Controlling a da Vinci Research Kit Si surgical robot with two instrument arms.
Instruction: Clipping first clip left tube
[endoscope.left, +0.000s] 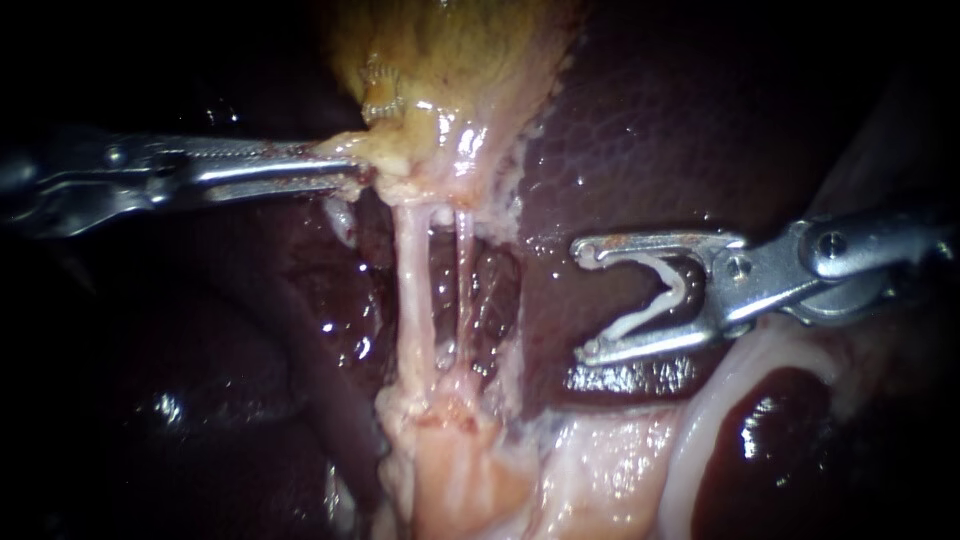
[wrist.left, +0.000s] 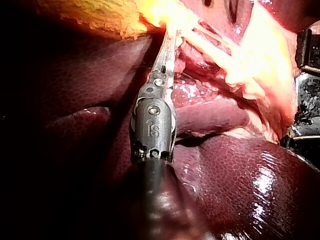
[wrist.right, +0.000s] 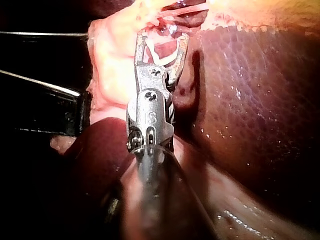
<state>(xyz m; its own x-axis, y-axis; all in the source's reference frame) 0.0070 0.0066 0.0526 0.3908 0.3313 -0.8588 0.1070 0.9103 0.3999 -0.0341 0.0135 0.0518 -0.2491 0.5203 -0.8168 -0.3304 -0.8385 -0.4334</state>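
Note:
Two pale tubes run down from the yellowish gallbladder (endoscope.left: 450, 60): the left tube (endoscope.left: 410, 270) is thicker, the right tube (endoscope.left: 465, 270) thinner. My left instrument (endoscope.left: 360, 172) is shut on the gallbladder tissue just above the tubes, and its jaws also show sunk in yellow tissue (wrist.left: 169, 37). My right instrument (endoscope.left: 583, 300) lies to the right of both tubes, apart from them. Its jaws stand wide apart and hold a white V-shaped clip (endoscope.left: 650, 295) between them. From its own arm, the right instrument (wrist.right: 162, 37) carries the clip (wrist.right: 162, 59) short of the pale tissue.
Dark red liver (endoscope.left: 640, 120) lies behind and around the tubes. Pale fatty tissue (endoscope.left: 450, 470) spreads below them. A pale fold (endoscope.left: 700, 420) curls around a dark lobe under my right instrument.

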